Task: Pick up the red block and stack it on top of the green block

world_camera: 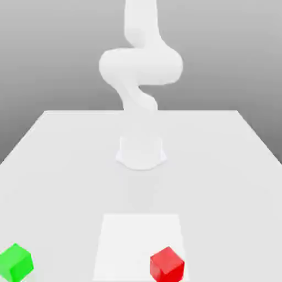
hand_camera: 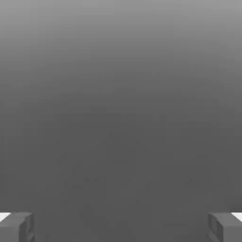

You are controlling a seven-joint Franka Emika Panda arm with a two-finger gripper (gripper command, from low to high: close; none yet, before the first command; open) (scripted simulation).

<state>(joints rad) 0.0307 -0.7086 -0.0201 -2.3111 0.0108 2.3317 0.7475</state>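
The red block (world_camera: pixel 166 264) is a small bright red cube near the table's front edge, a little to the exterior view's right of centre. The green block (world_camera: pixel 15 262), a cube of the same size, rests at the front on the exterior view's left, well apart from the red one. The white arm (world_camera: pixel 140 71) rises from its base (world_camera: pixel 141 152) at mid-table and runs up past the picture's top. In the hand view my gripper (hand_camera: pixel 121 227) is open. Its two grey fingertips (hand_camera: pixel 16 227) stand far apart with nothing between them, facing a plain grey background.
The white table (world_camera: pixel 231 165) spreads wide around the base, its far edge behind the arm. A paler square patch (world_camera: pixel 132 231) lies on the table in front of the base, and the red block sits at its front right corner.
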